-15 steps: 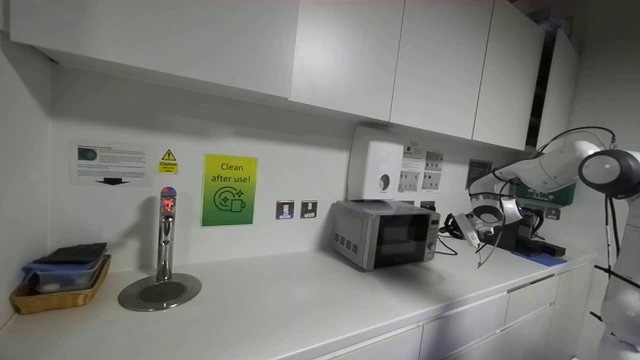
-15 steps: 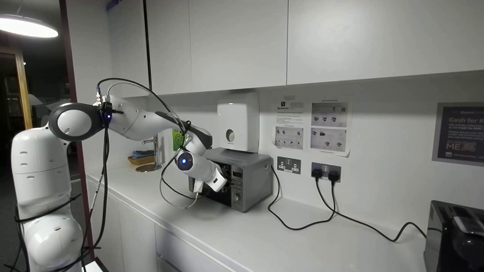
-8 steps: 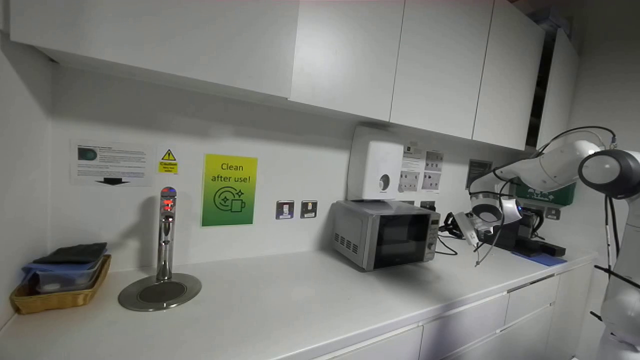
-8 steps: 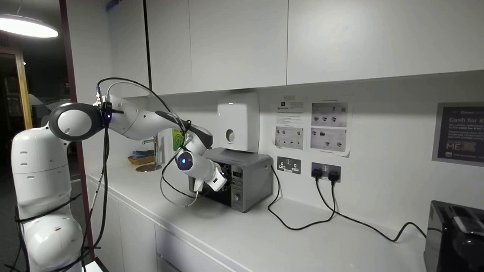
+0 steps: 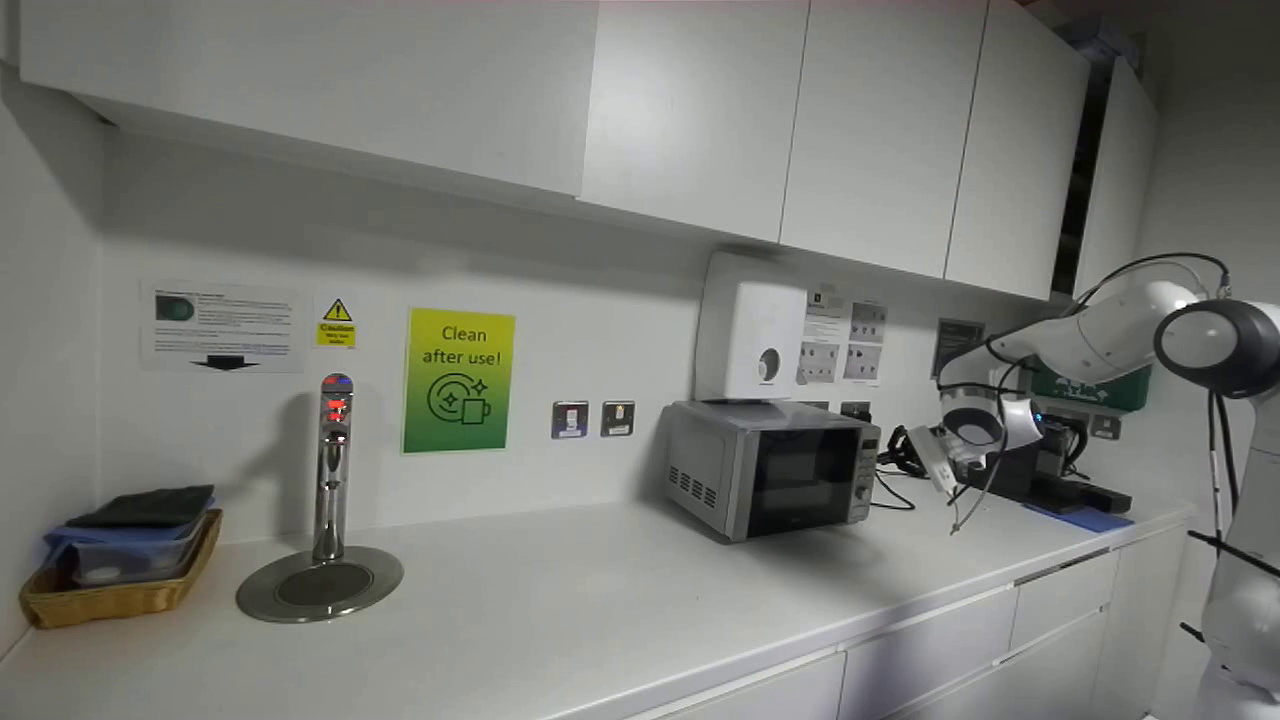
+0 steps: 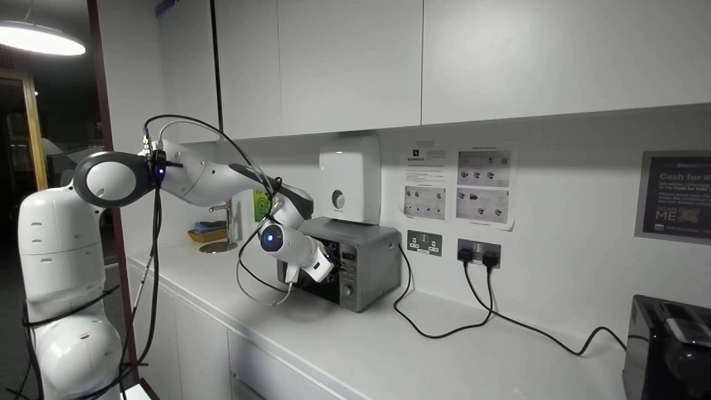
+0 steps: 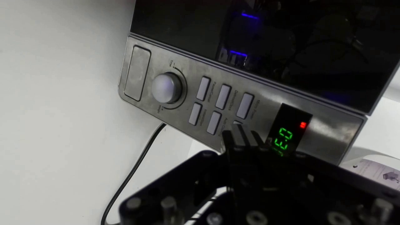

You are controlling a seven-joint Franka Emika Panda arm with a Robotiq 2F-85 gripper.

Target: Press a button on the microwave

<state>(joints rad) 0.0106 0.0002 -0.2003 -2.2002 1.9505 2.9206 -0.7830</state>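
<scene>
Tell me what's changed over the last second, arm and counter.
Very little: the arm's elbow seems to have edged slightly toward the microwave, judging by both exterior views. Nothing visibly taken hold of or let go. The gripper stays by the control panel; microwave, tap and wicker basket haven't moved.

Microwave control panel [image 7: 266,103] at a slant; gripper [image 7: 244,134] closed, fingertips [image 7: 238,134] just beside Micro Power button [image 7: 245,105], overlapping a mostly hidden button [image 7: 237,122], contact unclear; display [image 7: 289,128] glowing green and red
</scene>
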